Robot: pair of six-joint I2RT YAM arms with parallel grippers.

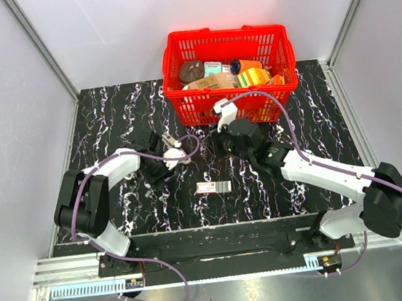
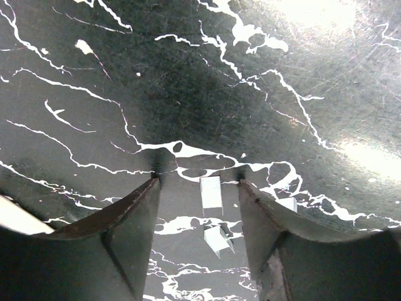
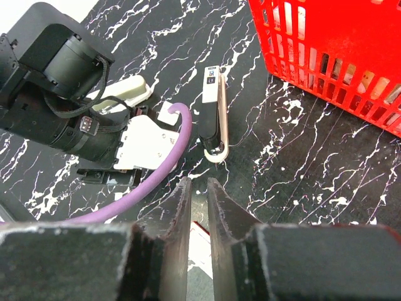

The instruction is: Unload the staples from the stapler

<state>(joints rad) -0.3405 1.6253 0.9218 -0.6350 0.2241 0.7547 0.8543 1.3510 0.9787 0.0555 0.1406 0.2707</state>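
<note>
The stapler (image 3: 213,113) is a slim dark bar with a pale strip. It lies shut on the marble table, beyond my right fingertips and next to the left arm's wrist; it also shows in the top view (image 1: 170,140). My right gripper (image 3: 198,183) hovers empty, its jaws only a narrow slit apart; in the top view it is at mid table (image 1: 220,148). My left gripper (image 2: 198,182) is open and points down at the table. Two short silver staple strips (image 2: 211,191) (image 2: 218,239) lie loose between its fingers, and a third (image 2: 287,204) lies just right of them.
A small flat box with a white-and-red label (image 1: 213,187) lies near the front middle and shows under my right fingers (image 3: 200,244). A red basket (image 1: 230,73) full of items stands at the back. The left arm's purple cable (image 3: 156,172) loops near the stapler.
</note>
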